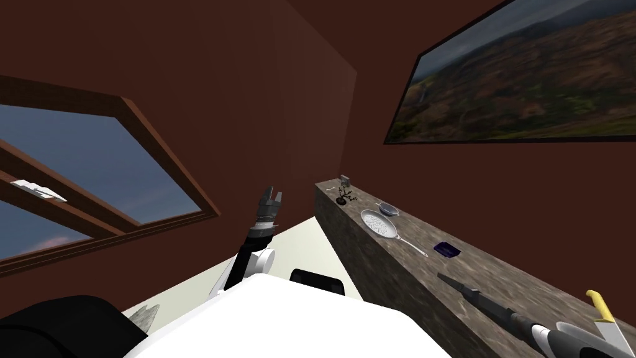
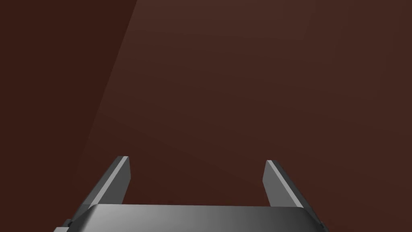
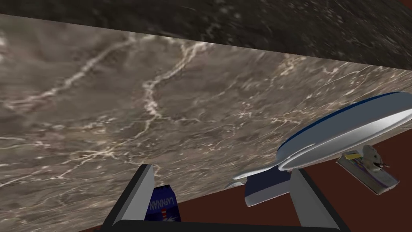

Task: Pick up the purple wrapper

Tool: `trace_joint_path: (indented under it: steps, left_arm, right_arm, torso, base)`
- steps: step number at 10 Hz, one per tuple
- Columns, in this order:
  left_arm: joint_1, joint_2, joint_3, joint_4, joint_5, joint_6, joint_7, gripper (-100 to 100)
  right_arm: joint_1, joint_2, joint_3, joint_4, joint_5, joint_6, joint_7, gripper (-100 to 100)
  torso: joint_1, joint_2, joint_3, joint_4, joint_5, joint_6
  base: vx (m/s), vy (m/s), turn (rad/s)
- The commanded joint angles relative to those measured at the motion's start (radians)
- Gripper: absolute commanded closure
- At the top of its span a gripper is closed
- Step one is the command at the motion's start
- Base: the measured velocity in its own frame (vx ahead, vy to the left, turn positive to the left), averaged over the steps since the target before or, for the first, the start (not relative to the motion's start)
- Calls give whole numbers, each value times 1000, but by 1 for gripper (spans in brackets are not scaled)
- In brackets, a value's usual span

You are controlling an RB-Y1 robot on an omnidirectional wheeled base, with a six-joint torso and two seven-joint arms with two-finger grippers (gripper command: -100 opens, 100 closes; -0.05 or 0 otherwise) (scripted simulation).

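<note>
**A:** How far along is the pickup?

**B:** Early, I'd say. The wrapper (image 1: 447, 249) lies flat on the counter (image 1: 497, 273), just off the end of the handle of the pan (image 1: 379, 224). Nothing is lifting it.

**A:** And the right gripper?

**B:** The right gripper (image 1: 442, 276) is low over the counter and points toward the pan. It sits on the far side of the wrapper from the pan, and close to it. Its fingers are spread wide and hold nothing.

**A:** So what is left?

**B:** Nearly all of it, in my judgement. It has to close in, get the fingers to either side of the wrapper, pinch, then raise.

**A:** What does the right wrist view add?

**B:** Alignment. From the head, the arm reads as one dark line aimed at the wrapper. From the wrist, the wrapper (image 3: 163, 206) shows off-centre, close against one finger rather than midway between the two. I cannot tell whether it touches that finger. White lettering on the purple also shows there, which the head view does not give.

**A:** And the head view in turn?

**B:** The layout. It shows the pan along the counter and a knife (image 1: 599, 306) well away from the pan, beyond the right arm. It also shows the left gripper (image 1: 274, 191) raised off the counter, well apart from the pan.

**A:** What state is the left one in?

**B:** Its own wrist view shows the fingers parted and empty, facing a brown wall.
</note>
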Motion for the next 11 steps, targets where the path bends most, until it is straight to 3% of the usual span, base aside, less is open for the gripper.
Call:
trace_joint_path:
  steps: [1, 3, 4, 6, 11]
  left_arm:
    - [0, 0, 0, 0, 0, 0, 0, 0]
    - [0, 0, 0, 0, 0, 0, 0, 0]
    - [0, 0, 0, 0, 0, 0, 0, 0]
    - [0, 0, 0, 0, 0, 0, 0, 0]
    - [0, 0, 0, 0, 0, 0, 0, 0]
  right_arm:
    - [30, 0, -22, -11, -6, 8, 14, -100]
    - [81, -59, -8, 49, -12, 11, 24, -100]
    - [81, -59, -8, 49, -12, 11, 24, -100]
    - [128, -104, 5, 101, -16, 13, 34, -100]
    - [187, -149, 22, 161, -21, 15, 48, -100]
  torso:
    - [0, 0, 0, 0, 0, 0]
    - [2, 2, 1, 1, 1, 0]
    - [0, -1, 0, 0, 0, 0]
    - [-1, -2, -1, -1, 0, -1]
    - [-1, -2, -1, -1, 0, 0]
  base:
    - [25, -9, -7]
    - [84, -25, 150]
    - [117, -40, 92]
    - [129, -55, 162]
    - [108, -54, 81]
